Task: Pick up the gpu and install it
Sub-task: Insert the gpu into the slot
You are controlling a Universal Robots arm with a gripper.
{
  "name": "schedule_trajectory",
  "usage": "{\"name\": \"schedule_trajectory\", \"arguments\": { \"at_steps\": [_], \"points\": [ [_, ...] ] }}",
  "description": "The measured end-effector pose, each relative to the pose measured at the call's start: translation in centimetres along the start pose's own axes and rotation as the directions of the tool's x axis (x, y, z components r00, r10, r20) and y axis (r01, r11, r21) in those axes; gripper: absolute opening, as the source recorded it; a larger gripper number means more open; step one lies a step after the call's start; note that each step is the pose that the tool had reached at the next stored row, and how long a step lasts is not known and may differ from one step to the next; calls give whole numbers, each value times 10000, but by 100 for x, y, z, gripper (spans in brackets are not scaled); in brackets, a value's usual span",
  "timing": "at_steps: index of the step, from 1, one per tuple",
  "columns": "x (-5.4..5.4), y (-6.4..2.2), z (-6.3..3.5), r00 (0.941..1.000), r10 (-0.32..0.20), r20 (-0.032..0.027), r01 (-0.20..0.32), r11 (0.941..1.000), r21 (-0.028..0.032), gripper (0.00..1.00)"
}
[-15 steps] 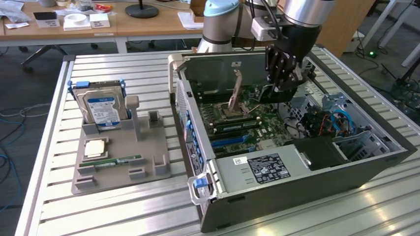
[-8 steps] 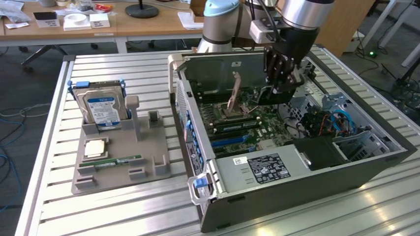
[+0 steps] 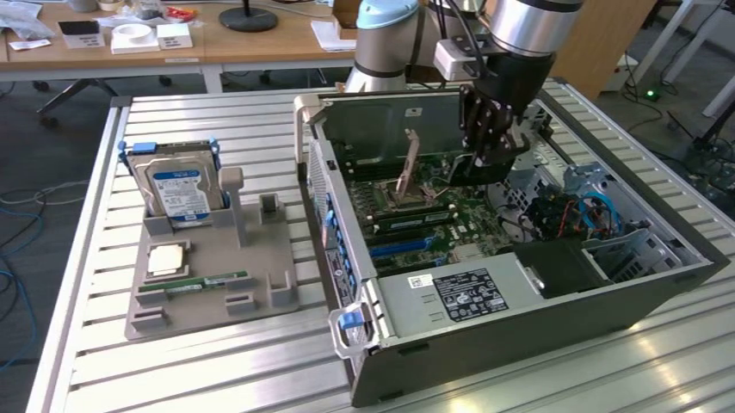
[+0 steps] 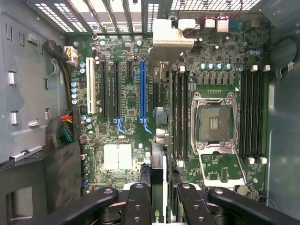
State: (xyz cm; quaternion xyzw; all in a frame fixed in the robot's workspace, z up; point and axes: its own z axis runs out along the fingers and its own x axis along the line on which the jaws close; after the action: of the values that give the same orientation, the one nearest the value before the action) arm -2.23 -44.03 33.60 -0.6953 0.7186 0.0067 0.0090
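My gripper (image 3: 484,155) is lowered into the open computer case (image 3: 643,284), over the green motherboard (image 3: 431,219). It is shut on the gpu (image 4: 159,164), a thin dark card that the wrist view meets edge-on between the two fingers (image 4: 138,204). The card's silvery bracket end (image 4: 171,40) points toward the case's slotted rear wall. The card hangs just beside the long blue slot (image 4: 143,89), between it and the black memory slots (image 4: 178,112). I cannot tell whether its edge touches the board.
An open CPU socket (image 4: 213,122) lies beyond the memory slots. Cable bundles (image 4: 63,129) and the power supply (image 3: 460,292) crowd the case. On the grey holder (image 3: 270,292) outside stand a blue-labelled hard drive (image 3: 178,189), a green RAM stick (image 3: 206,282) and a CPU (image 3: 167,258).
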Motion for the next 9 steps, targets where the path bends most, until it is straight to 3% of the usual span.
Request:
{"name": "schedule_trajectory", "arguments": {
  "at_steps": [9],
  "points": [
    [0, 14, 9, 10000, -11, 4, 11, 10000, 1, 26]
  ]
}}
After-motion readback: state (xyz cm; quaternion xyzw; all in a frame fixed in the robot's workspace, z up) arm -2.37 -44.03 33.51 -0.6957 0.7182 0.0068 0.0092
